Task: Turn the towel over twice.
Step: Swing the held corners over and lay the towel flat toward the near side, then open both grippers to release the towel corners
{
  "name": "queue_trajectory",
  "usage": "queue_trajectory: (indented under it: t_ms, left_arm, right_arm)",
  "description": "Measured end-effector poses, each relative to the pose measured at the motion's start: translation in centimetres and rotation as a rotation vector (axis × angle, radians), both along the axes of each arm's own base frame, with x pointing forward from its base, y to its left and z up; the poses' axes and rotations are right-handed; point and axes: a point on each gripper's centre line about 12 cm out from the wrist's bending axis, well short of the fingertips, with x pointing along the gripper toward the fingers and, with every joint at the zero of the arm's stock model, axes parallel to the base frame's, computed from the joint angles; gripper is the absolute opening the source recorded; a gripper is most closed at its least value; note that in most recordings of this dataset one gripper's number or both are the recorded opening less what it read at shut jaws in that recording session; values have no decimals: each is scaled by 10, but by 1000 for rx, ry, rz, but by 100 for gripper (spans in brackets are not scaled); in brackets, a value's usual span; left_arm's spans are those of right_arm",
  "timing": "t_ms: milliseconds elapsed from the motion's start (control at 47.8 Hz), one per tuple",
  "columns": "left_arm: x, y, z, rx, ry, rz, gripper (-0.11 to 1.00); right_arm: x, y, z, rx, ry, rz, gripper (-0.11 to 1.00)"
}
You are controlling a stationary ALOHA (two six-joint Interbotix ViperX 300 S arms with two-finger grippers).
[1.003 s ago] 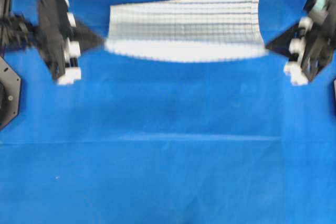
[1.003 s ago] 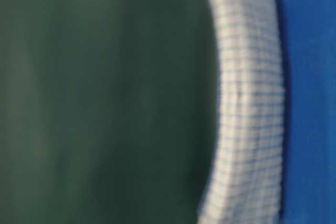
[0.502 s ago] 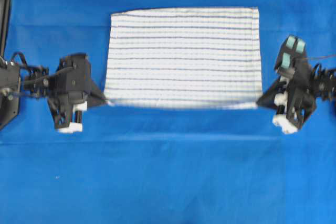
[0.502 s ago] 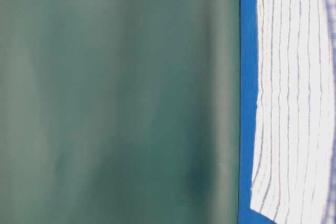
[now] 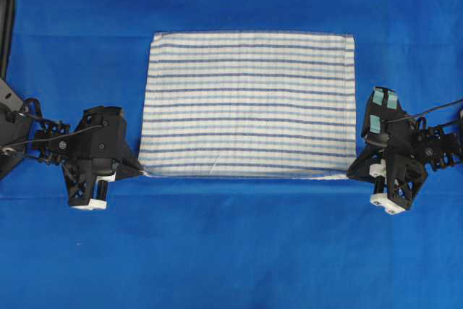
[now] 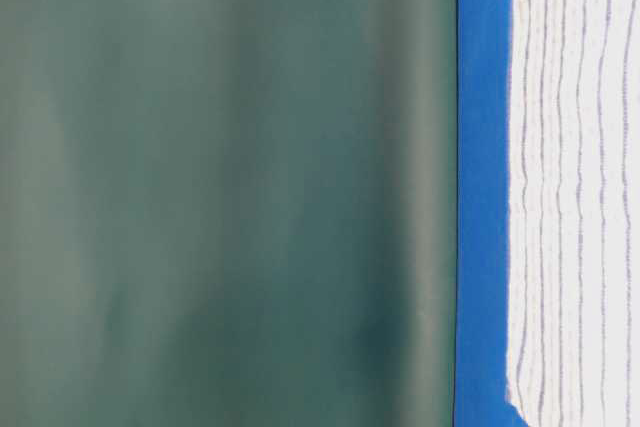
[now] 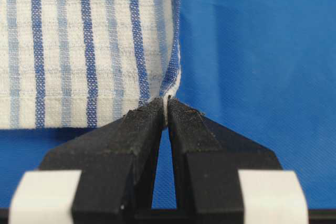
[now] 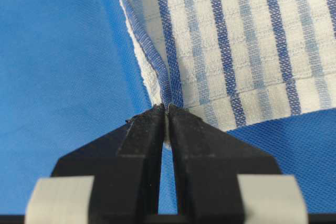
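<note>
Two grippers: both clamped on towel corners, one each
towel [image 5: 249,103]: spread flat on blue sheet [image 5: 231,251], striped face up, stripes running side to side in overhead view
towel edges: far edge straight, near edge stretched between the two grippers, near corners slightly raised off sheet
left gripper [image 5: 141,172]: at near left corner of towel, jaws pressed together on the hem, corner pinched at fingertips [image 7: 149,116] in left wrist view
right gripper [image 5: 352,171]: at near right corner, jaws closed on the hem, edge folded up where it enters fingertips [image 8: 181,116] in right wrist view
arms: low over sheet, reaching in from opposite sides, well apart
table-level view: towel [image 6: 575,187] lying on sheet, dark green backdrop [image 6: 220,187] behind
sheet: smooth, faint crease line across it nearer than the towel
</note>
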Motion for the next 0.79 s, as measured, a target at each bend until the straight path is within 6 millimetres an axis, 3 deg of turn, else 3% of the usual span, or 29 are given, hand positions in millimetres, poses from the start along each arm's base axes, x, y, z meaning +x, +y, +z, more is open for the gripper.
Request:
queue_trajectory:
  t_ms: [418,502,627,669,711,794]
  left_arm:
    - [0,0,0,1,0,-3,7]
    - [0,0,1,-1,-4,0,25]
    - [0,0,11,5,-22,-10,64]
    - [1,0,17,8,-35,-14,76]
    - [2,1,23,10,-46,-16,84]
    - [3,7,41,22,-89,-14,80]
  right_arm:
    - [1,1,1,1,0,0,8]
    - [3,1,2,-1,5,0,31]
    - [6,1,7,-22,9,21,65]
    - [7,1,12,-35,3,35,69]
    - [8,1,18,-46,-12,45,67]
    - [9,-3,32,-78,-53,65,62]
